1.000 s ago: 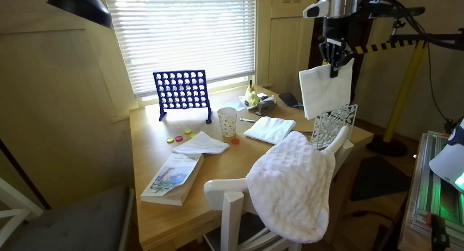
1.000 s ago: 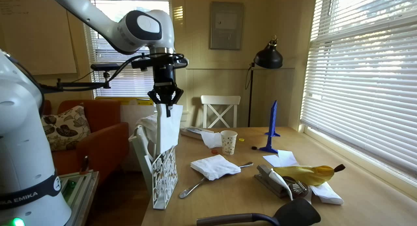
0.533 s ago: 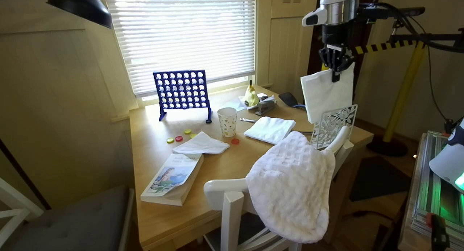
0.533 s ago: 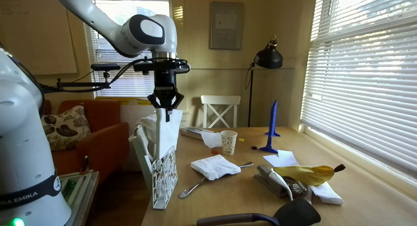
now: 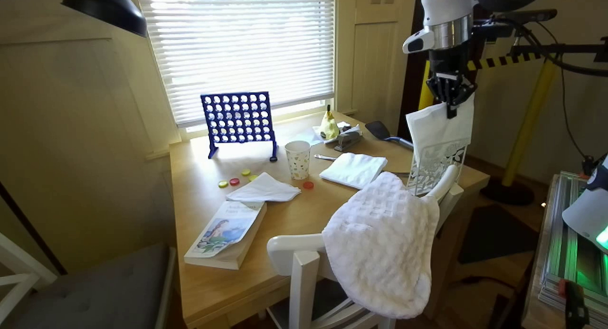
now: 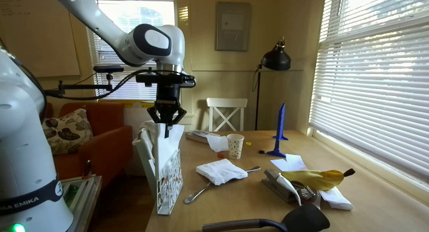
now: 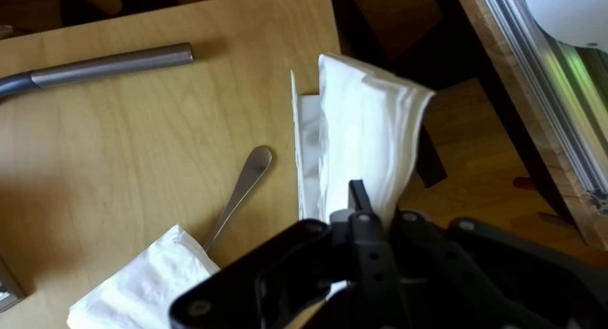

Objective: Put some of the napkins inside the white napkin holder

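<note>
My gripper (image 5: 451,113) is shut on a folded stack of white napkins (image 5: 430,129), pinching its top edge. The napkins hang upright. Their lower part is down in the white napkin holder (image 5: 430,174), with lattice showing in front of them in both exterior views (image 6: 169,181). In the wrist view, a strip of the holder's base (image 7: 311,153) shows between one panel and the held napkins (image 7: 356,129); the other panel is hidden behind them. The fingertip (image 7: 359,193) on the near face shows; the opposite one is hidden. More napkins (image 6: 221,171) lie on the table.
A chair with a bumpy white cloth (image 5: 380,248) stands close beside the holder. A spatula (image 6: 241,224), a metal utensil (image 7: 242,186), a stapler (image 6: 278,188), a patterned cup (image 6: 235,146) and a blue game frame (image 5: 240,117) are on the table. The holder stands near the table's edge.
My gripper has moved down with the napkins. Their lower part has gone from above the holder's top to down behind its lattice. The holder has not visibly moved.
</note>
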You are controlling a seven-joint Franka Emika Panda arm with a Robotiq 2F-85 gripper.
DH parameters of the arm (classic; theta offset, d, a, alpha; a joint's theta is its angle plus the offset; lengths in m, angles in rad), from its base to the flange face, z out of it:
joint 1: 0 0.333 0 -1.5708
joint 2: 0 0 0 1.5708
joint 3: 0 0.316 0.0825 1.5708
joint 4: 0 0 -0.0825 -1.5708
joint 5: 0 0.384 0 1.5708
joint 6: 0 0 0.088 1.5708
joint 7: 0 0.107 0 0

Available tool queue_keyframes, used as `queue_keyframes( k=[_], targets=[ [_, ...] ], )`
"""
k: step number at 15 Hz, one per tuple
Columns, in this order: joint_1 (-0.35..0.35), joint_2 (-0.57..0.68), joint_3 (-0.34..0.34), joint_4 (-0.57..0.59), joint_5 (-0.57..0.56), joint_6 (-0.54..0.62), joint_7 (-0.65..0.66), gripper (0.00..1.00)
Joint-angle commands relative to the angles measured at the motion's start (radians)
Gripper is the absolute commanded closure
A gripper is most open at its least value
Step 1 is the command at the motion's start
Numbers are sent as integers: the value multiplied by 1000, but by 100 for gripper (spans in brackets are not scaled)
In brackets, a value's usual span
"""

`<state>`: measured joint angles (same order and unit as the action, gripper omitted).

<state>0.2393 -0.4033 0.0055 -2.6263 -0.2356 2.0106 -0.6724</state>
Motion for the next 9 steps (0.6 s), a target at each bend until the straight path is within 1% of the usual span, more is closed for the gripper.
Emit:
queue_keyframes(
  k=[1,4,6,7,9],
  targets=[
    [-32,8,-22,-65,1,82,-53,99],
    [-62,27,-35,-104,-16,164,-55,99],
    [-85,48,-39,-110,-16,220,-37,99],
    [-74,29,-22,-98,1,166,-39,96],
    [-88,43,-27,-102,0,194,-38,96]
  ],
)
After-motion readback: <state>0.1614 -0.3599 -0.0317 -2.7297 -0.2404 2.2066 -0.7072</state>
